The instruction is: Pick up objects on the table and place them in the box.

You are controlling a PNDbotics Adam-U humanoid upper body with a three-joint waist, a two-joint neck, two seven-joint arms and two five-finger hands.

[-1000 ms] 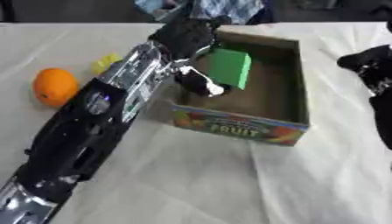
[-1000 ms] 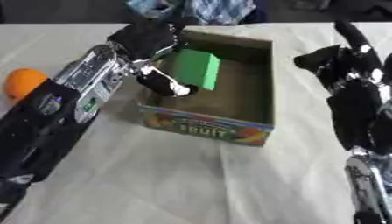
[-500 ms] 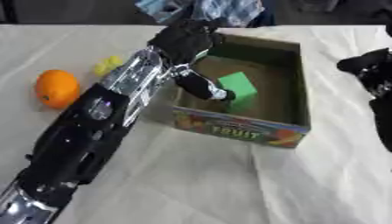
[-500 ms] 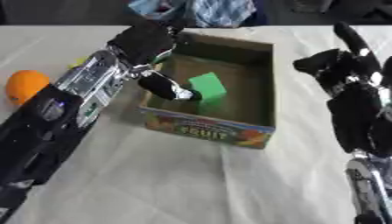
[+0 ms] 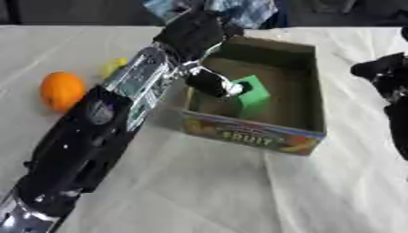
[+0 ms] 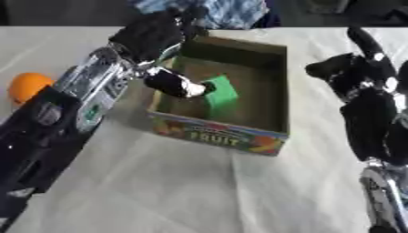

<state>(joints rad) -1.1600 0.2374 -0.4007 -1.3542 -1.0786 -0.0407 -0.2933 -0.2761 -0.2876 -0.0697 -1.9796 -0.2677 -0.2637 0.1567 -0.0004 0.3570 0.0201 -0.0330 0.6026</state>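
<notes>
A green block (image 5: 253,96) lies inside the cardboard fruit box (image 5: 253,137), near the middle of its floor. My left hand (image 5: 191,34) hangs over the box's left rim with its fingers relaxed. Its thumb (image 5: 213,84) reaches down into the box and its tip touches the block's left side. An orange (image 5: 62,90) sits on the white cloth to the left of my left arm. A small yellow thing (image 5: 111,67) shows just beyond it, partly hidden by the arm. My right hand (image 6: 350,75) hovers open to the right of the box, one finger pointing up.
My left arm (image 5: 95,136) crosses the table from the lower left up to the box. White cloth (image 5: 199,191) covers the table in front of the box. A strip of cloth (image 6: 299,91) separates the box from my right hand.
The green block has gone down from my left hand's grasp onto the box floor. The left hand's fingers have let go and only the thumb still touches it. The right hand has barely moved.
</notes>
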